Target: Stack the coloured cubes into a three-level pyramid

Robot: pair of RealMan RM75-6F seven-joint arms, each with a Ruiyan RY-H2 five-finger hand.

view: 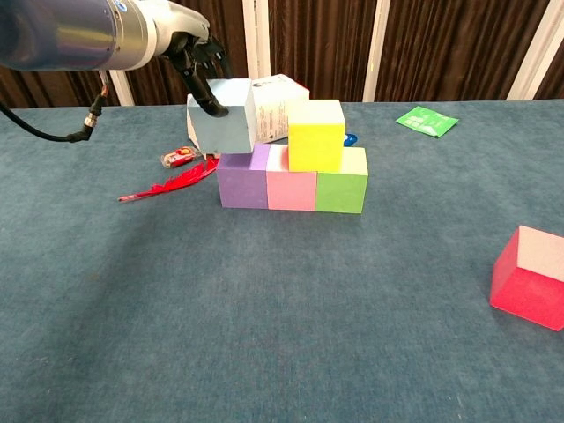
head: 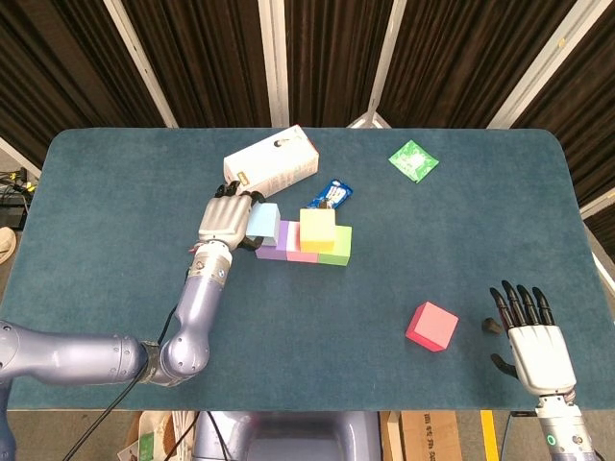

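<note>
Right hand: the right hand [head: 538,351] hovered off the near right corner of the desk [head: 115,192], fingers spread, holding nothing.
Red cube: the red cube [view: 531,278] lay alone toward the near right of the desk, tilted askew, well apart from the stack.
Bottom row: purple cube [view: 242,179], pink cube [view: 292,181] and green cube [view: 343,183] stood touching in a line near the desk's middle.
Second level: the yellow cube [view: 315,134] sat over the pink-green seam.
Left hand: the left hand [head: 224,217] gripped the light blue cube [view: 224,116] from its left side, just over the purple cube's left part and close beside the yellow one.
Clutter behind: red feather [view: 167,186], white carton [head: 272,161], blue packet [head: 331,193], and green sachet [head: 413,159] toward the far edge.
Stage (judged): second level half built; blue cube not yet seated.
Risk (judged): released this far left, the blue cube could overhang and tip off the purple cube; shifted right carelessly, it could knock the yellow cube or push the row apart.
</note>
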